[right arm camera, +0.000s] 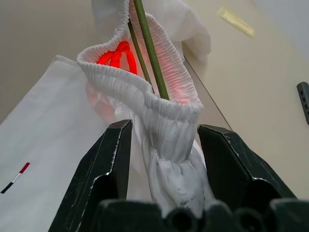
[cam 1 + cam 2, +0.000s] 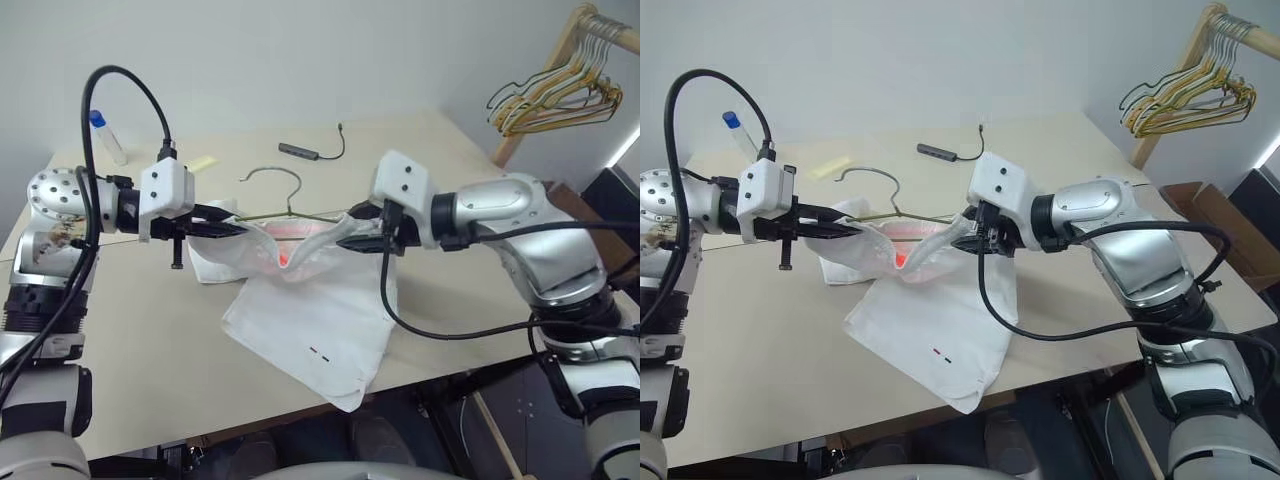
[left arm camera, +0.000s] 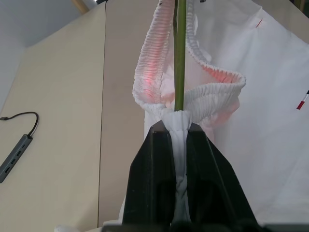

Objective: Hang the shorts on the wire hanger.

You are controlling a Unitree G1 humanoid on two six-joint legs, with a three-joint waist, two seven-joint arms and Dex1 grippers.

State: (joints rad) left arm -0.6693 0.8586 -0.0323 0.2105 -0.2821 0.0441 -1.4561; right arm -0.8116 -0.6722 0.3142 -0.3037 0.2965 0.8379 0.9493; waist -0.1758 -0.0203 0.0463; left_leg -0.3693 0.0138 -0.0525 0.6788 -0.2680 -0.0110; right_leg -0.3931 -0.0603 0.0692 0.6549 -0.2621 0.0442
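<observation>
Shorts [image 2: 310, 310] drape over beige table [image 2: 150, 340]; white wall [image 2: 300, 50] behind.

Even, bright overhead light; soft shadows under the white cloth shorts [image 2: 320, 310] on the beige tabletop [image 2: 140, 340]. Red glow inside waistband. Head views sharp.

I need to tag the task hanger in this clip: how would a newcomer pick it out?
On the beige table, find the white shorts stretched between the two grippers. The wire hanger runs through their waistband, hook rising behind. It is single and olive-grey, unlike the bunch of hangers on the wooden rack.
</observation>
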